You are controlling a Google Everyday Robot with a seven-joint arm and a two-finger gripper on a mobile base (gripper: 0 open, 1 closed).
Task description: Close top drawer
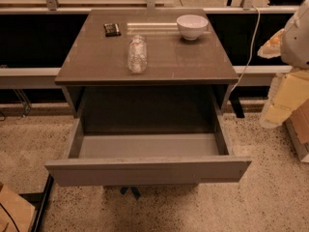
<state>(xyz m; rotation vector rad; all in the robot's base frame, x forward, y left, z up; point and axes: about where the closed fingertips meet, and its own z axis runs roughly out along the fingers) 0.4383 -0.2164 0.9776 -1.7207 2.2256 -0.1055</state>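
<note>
The top drawer [147, 170] is a wide, shallow grey box with a plain front panel. It stands pulled far out from under the brown tabletop [154, 64], and its inside is empty. My arm shows at the right edge as white and cream parts. The gripper [273, 111] hangs there, to the right of the table and well above the drawer. It is apart from the drawer and touches nothing that I can see.
On the tabletop lie a clear plastic bottle [137, 54], a white bowl [191, 26] and a small dark packet [112, 29]. A white cable [247, 57] hangs behind the table's right side. A cardboard box corner [12, 211] sits at the lower left on the speckled floor.
</note>
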